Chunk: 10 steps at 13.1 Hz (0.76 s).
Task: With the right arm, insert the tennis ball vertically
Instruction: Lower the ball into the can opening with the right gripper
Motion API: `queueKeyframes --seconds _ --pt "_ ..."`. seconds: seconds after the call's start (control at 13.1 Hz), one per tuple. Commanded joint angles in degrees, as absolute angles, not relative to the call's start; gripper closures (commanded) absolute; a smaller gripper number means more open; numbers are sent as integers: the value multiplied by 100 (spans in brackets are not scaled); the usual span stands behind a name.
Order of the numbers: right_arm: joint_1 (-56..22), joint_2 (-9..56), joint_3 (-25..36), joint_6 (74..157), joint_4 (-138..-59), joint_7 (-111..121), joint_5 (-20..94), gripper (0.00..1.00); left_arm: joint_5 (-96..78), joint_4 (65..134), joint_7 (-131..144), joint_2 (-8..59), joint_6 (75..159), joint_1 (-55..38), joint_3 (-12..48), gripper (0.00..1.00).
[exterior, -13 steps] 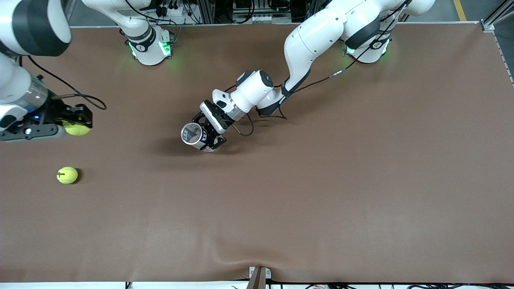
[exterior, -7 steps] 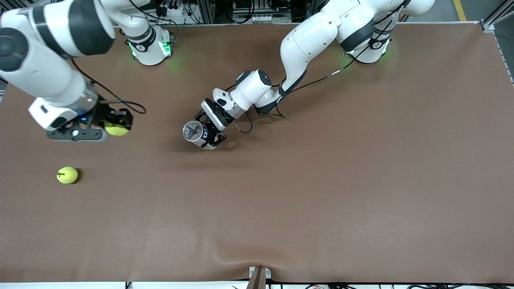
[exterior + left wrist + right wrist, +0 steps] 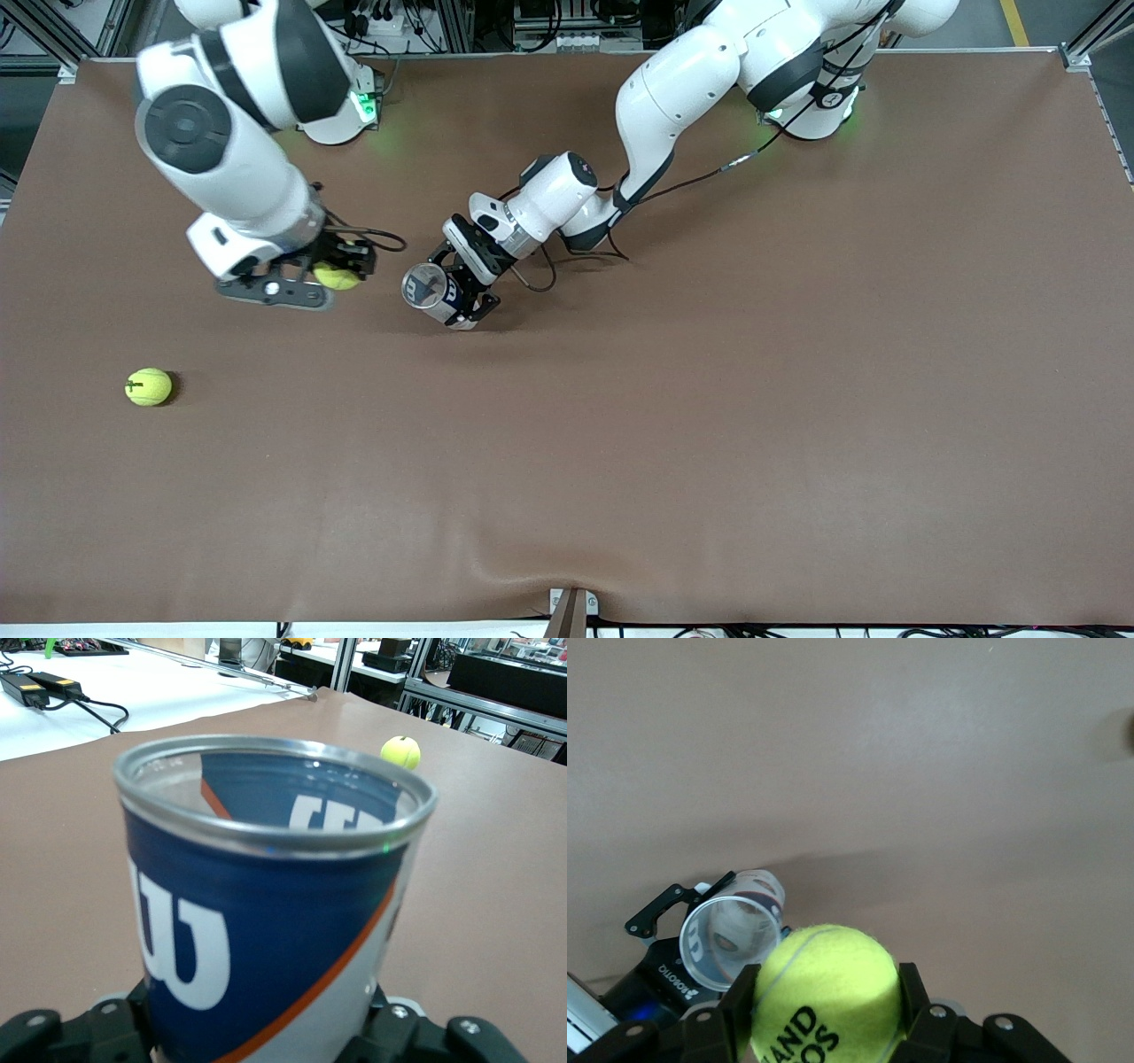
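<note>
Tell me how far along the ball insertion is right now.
Done: the right gripper is shut on a tennis ball, lifted off the table. The left gripper holds the can upright, mouth open. In hand: the ball is beside the can, not yet over its mouth. Left: centre it above, lower it, release. A second ball lies loose on the table.
</note>
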<state>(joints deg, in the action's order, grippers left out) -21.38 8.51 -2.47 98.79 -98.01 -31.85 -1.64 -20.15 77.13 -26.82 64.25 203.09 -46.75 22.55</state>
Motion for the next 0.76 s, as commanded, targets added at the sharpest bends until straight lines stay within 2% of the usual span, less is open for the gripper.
queueKeyframes --seconds 0.0,0.23,0.69 --pt "-2416 1203 -193 10115 -9773 -3698 -176 100 -2136 7611 -2663 6565 20355 -4781 2188 16" --pt "-2645 1415 -193 10239 -9773 -4051 -167 100 -2136 7603 -2663 6583 20347 -4781 2188 22" --pt "-2795 1450 -193 10644 -10055 -4324 -150 100 -2136 7603 -2663 6583 20355 -4781 2188 22"
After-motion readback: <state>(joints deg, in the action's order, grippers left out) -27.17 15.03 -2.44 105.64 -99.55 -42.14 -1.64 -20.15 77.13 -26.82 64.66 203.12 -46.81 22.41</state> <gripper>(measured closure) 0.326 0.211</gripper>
